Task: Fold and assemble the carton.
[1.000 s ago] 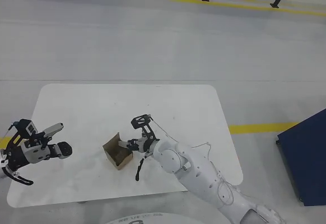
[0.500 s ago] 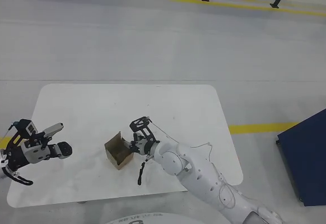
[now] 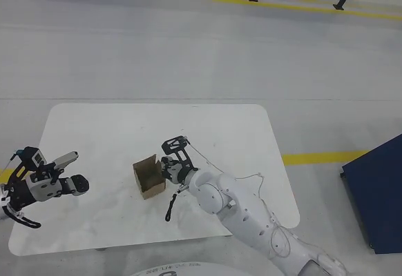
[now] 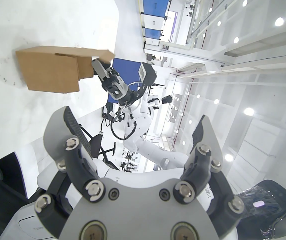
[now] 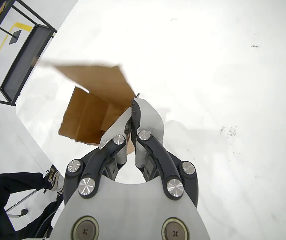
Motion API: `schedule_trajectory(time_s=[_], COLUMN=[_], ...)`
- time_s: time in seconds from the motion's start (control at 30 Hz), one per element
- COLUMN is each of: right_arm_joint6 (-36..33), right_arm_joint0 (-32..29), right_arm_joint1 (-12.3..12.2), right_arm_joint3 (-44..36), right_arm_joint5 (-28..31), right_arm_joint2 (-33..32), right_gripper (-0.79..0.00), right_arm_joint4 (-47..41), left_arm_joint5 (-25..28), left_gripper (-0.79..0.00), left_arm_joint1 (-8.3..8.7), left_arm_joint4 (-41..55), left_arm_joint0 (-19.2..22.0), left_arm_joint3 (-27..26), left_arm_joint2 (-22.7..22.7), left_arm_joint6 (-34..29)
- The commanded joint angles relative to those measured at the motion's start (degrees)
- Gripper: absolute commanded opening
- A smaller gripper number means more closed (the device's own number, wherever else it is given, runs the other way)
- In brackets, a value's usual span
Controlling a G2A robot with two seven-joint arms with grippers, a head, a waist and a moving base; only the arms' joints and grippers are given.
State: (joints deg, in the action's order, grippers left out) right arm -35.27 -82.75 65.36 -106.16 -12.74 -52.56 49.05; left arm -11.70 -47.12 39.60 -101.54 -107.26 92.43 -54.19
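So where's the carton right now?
In the top view the carton is near the middle of the white table, a little toward the robot's side, with the right gripper shut on its right edge.

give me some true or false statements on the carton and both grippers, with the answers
1. The right gripper is shut on an edge of the carton. True.
2. The left gripper grips the carton's other side. False: it is open and well apart from the carton, near the table's edge.
3. The carton is open, with its inside showing and a flap sticking out. True.
4. The carton lies on the floor beside the table. False: it is at the white table, near its middle.
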Motion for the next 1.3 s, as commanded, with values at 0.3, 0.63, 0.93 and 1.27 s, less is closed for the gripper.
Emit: schedule_trajectory(time_s=[0.3,0.63,0.93,1.27], right_arm_joint6=[-1.5,-10.4,-14.9,-12.9], right_arm_joint0=[1.9,8.4,14.9,16.9], right_arm_joint1=[0.5,1.2,1.9,2.6], right_arm_joint3=[-1.0,2.0,8.4,11.9], right_arm_joint5=[-1.1,1.1,7.9,10.0], right_arm_joint2=[-0.7,-0.4,0.9,-0.1], right_gripper=[-0.785,-0.785,-0.785,-0.123], right_arm_joint4=[1.0,0.2,0.4,-4.0], left_arm_joint5=[0.0,0.0,0.0,0.0], left_gripper=[0.000,0.000,0.000,0.000], left_arm_joint1=[0.00,0.00,0.00,0.00], left_arm_joint4=[0.0,0.0,0.0,0.0], left_arm_joint0=[0.0,0.0,0.0,0.0], left_arm_joint3=[0.0,0.0,0.0,0.0], left_arm_joint2=[0.0,0.0,0.0,0.0], left_arm_joint6=[0.0,0.0,0.0,0.0])
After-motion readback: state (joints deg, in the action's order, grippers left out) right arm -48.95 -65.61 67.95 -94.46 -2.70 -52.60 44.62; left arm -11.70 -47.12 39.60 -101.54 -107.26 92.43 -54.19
